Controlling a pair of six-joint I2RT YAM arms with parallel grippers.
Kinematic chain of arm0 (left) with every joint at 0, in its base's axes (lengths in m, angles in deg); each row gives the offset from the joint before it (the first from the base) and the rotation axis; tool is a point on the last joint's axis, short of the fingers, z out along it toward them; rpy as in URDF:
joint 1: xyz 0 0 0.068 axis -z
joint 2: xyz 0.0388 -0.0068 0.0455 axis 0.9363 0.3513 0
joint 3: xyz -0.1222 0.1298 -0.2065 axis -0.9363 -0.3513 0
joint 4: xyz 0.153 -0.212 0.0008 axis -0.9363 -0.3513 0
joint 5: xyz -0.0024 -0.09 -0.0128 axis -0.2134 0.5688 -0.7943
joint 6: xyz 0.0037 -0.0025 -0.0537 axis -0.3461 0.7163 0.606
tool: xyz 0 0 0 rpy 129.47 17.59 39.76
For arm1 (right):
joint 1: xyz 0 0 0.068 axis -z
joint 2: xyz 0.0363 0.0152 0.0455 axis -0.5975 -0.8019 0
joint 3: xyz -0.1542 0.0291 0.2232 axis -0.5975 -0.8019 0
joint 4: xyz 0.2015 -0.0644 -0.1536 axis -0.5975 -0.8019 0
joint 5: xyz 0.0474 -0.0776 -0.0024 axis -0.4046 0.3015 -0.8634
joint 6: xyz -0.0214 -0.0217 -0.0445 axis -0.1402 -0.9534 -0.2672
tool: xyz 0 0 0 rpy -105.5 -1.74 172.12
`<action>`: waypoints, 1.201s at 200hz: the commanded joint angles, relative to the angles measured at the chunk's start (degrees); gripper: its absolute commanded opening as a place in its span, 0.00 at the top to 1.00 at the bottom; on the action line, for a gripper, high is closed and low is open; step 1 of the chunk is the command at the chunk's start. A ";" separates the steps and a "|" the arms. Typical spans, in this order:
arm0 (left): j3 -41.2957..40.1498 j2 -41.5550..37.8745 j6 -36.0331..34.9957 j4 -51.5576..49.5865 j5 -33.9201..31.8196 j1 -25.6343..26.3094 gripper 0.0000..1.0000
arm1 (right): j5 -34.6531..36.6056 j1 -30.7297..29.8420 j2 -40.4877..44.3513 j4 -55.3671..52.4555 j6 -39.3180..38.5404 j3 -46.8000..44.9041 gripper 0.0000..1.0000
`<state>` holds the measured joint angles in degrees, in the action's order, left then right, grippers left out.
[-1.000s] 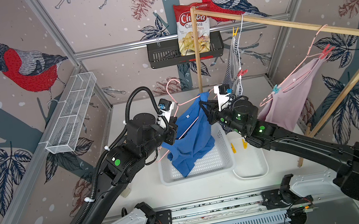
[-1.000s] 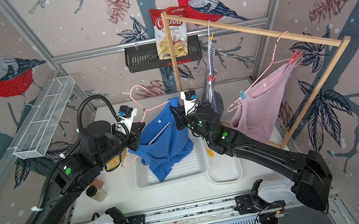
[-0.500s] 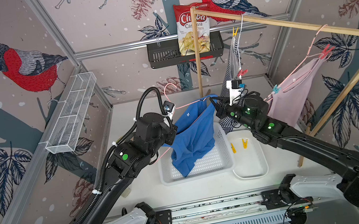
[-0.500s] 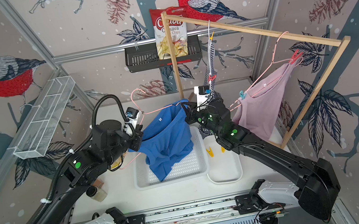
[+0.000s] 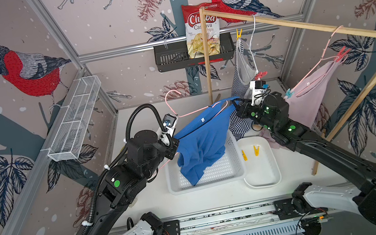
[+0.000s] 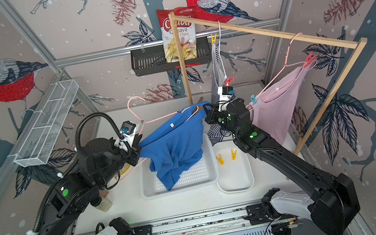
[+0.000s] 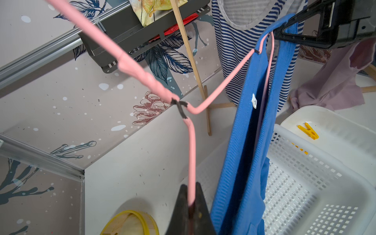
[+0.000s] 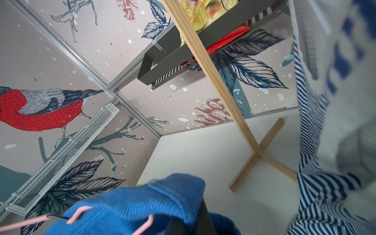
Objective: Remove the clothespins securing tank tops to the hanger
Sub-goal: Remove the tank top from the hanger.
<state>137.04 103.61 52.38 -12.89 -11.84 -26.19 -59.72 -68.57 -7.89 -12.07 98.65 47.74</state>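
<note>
Grip is being applied by the left gripper (image 7: pixel 190 195), its jaws clamped on the wire of the pink hanger (image 7: pixel 191 152). A strap of the blue tank top (image 5: pixel 202 144) is being pinched by the right gripper (image 7: pixel 283 30) at the hanger's far end. The top is hanging down into the white basket (image 5: pixel 176 190). Two yellow clothespins (image 5: pixel 244 154) are lying in the tray (image 5: pixel 263 180) beside it. The striped tank top (image 5: pixel 241 72) and mauve tank top (image 5: pixel 314 101) are hanging, pegged, from the wooden rail (image 5: pixel 309 27).
</note>
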 commanded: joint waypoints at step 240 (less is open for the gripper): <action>20.34 15.15 -13.15 -1.70 3.16 -0.13 1.00 | 9.82 -13.67 7.37 7.95 0.11 -16.83 1.00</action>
<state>151.92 115.24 37.45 -12.02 -12.10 -26.21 -56.66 -77.42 0.02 -6.70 102.43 31.77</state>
